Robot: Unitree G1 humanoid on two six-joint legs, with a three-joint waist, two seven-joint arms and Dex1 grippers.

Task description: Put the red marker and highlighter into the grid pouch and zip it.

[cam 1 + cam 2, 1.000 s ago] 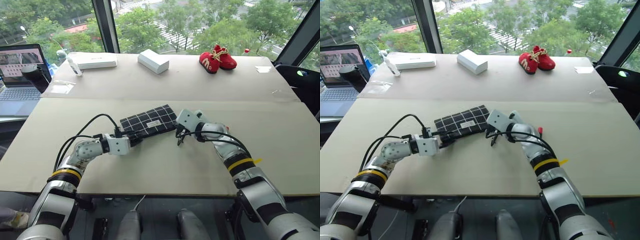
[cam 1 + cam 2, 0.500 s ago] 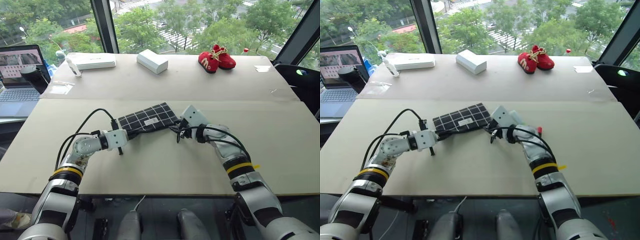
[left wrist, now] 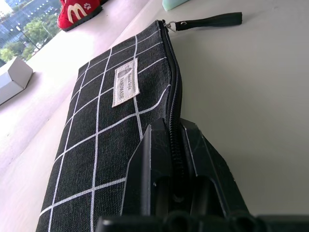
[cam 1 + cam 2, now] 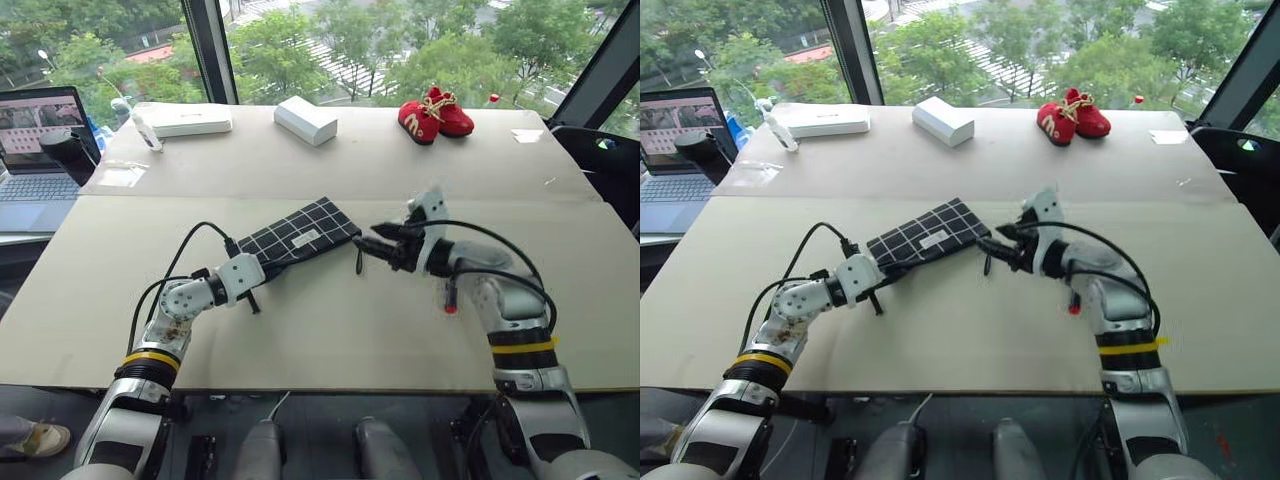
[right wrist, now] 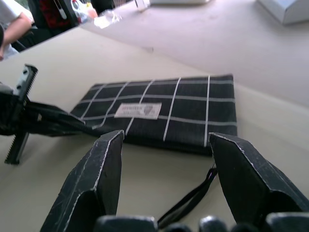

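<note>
Here left gripper point(image 4: 252, 297) pinches grid pouch point(image 4: 296, 238) corner, anchoring it; right gripper point(image 4: 381, 248) spread, empty, beside zipper strap point(image 3: 208, 21).

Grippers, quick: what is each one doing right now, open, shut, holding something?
Left gripper: shut on the zipper edge of the grid pouch.
Right gripper: open, holding nothing, by the pouch's strap end.

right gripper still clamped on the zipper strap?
No. In the right wrist view the right gripper stands open, and the zipper-pull strap of the grid pouch lies loose on the table between its fingers.
</note>
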